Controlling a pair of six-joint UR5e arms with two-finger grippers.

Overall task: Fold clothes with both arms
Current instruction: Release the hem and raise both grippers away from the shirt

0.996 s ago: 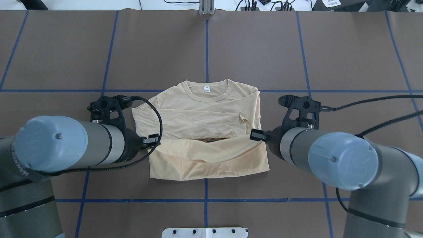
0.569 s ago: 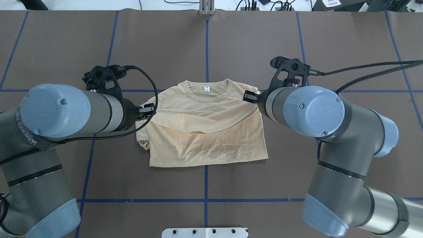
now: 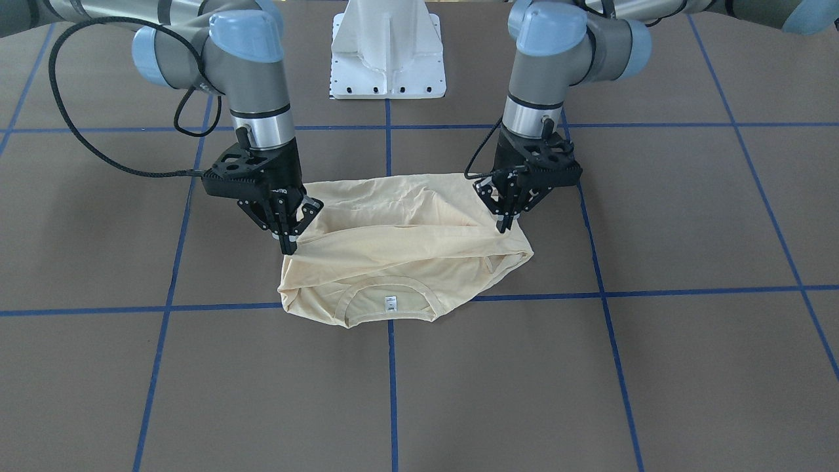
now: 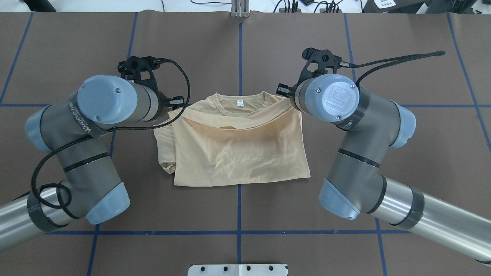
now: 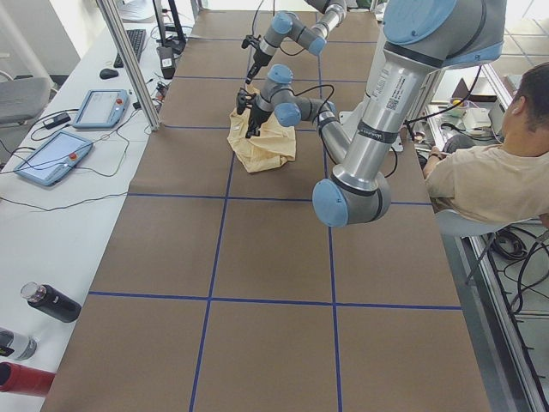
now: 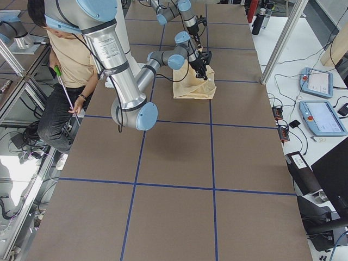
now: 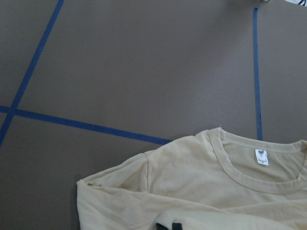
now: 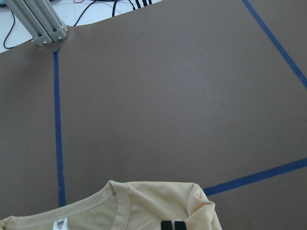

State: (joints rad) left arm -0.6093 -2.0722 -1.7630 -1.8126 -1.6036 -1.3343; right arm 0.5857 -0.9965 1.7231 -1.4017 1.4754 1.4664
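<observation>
The brown tabletop (image 4: pixel 76 57), crossed by blue tape lines, fills the scene in front of me. My left arm (image 4: pixel 88 126) and my right arm (image 4: pixel 356 126) both bend in over its middle, wrists pointing down, one on each side of the garment.

The cream T-shirt (image 4: pixel 238 153) lies in the middle of the tabletop across the central blue line, with its collar (image 4: pixel 241 109) at the end away from my base. Its lower part is doubled over the body, so the plain back of the cloth faces up and no print shows. The doubled edge is stretched in a shallow line between my two hands, just short of the collar and lifted a little off the layer beneath. On my left side a bunched sleeve (image 4: pixel 165 153) sticks out past the folded body and rests on the tabletop.

My left hand (image 3: pixel 503 226) has its fingers pinched together on one end of that stretched edge, near the shoulder. My right hand (image 3: pixel 287 246) is pinched onto the other end in the same way. Each wrist view shows two black fingertips side by side at the bottom of the picture, with cream cloth against them.

The small white neck label (image 4: pixel 239 102) sits uncovered inside the collar, beyond the held edge.
</observation>
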